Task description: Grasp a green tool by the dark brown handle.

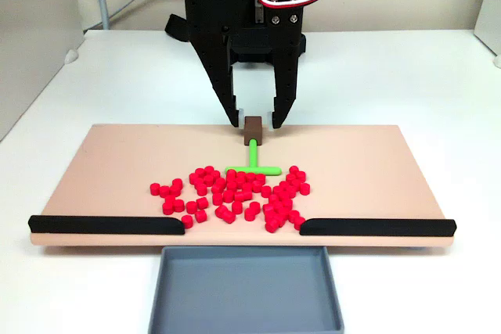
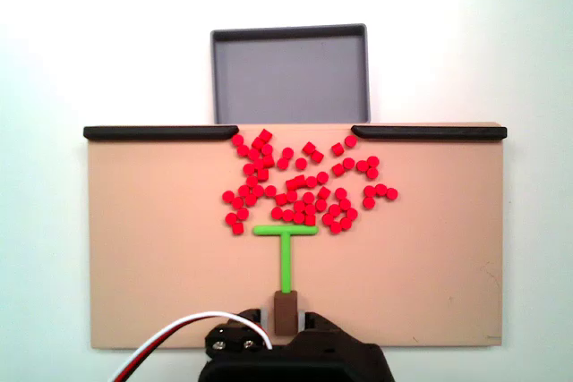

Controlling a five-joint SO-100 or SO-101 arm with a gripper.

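Claw [image 1: 255,120] hangs over far edge of tan board [image 1: 117,162], fingers spread, one on each side of brown handle [image 1: 254,128]; I see small gaps both sides, no grip. Same in a fixed view from above: handle [image 2: 285,310] between fingertips [image 2: 255,315]. Green tool [image 1: 253,163] lies flat on board, stem running from handle to crossbar, crossbar just beside heap of red pellets [image 1: 235,197]. Black bars [image 1: 106,225] line near edge, gap between them opening onto grey tray [image 1: 246,291] on white desk [image 1: 407,68].
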